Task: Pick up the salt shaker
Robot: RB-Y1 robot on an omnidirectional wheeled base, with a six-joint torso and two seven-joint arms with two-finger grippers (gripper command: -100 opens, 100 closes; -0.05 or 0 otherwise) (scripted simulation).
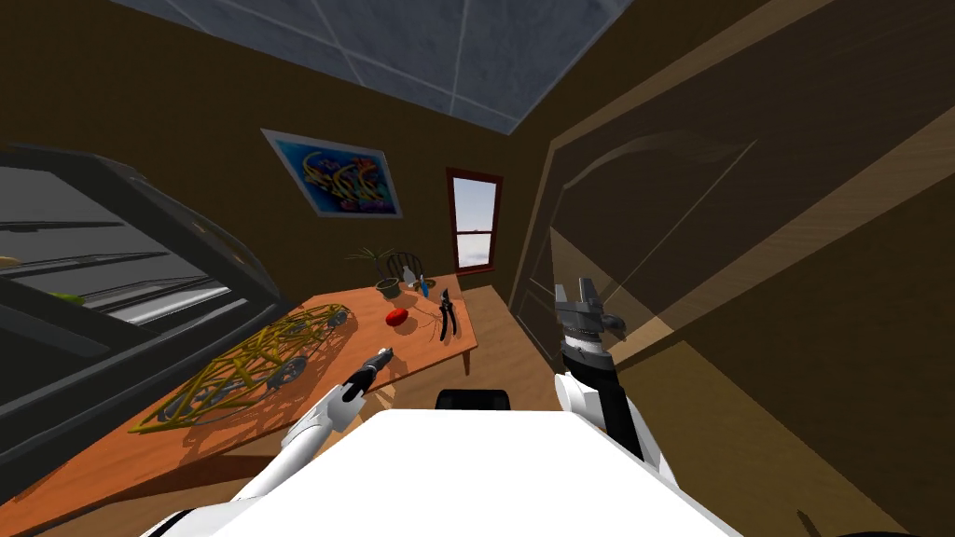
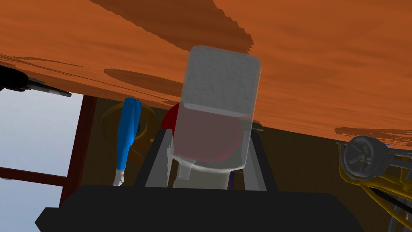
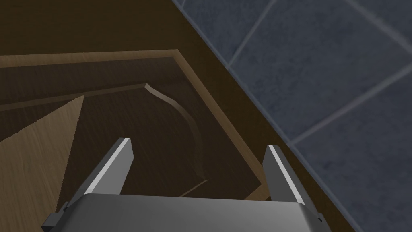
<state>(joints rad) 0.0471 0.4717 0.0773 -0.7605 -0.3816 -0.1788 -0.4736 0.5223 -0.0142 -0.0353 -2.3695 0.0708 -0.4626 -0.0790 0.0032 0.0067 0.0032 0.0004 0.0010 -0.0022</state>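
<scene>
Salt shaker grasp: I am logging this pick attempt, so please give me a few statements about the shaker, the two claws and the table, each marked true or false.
1. The left claw is shut on the salt shaker, with its fingers pressing the sides. True.
2. The salt shaker has a blue cap. False: the cap is grey and the body is clear.
3. The right claw is open and holds nothing. True.
4. The red object lies on the floor. False: it lies on the orange-brown table, beyond the left claw.
</scene>
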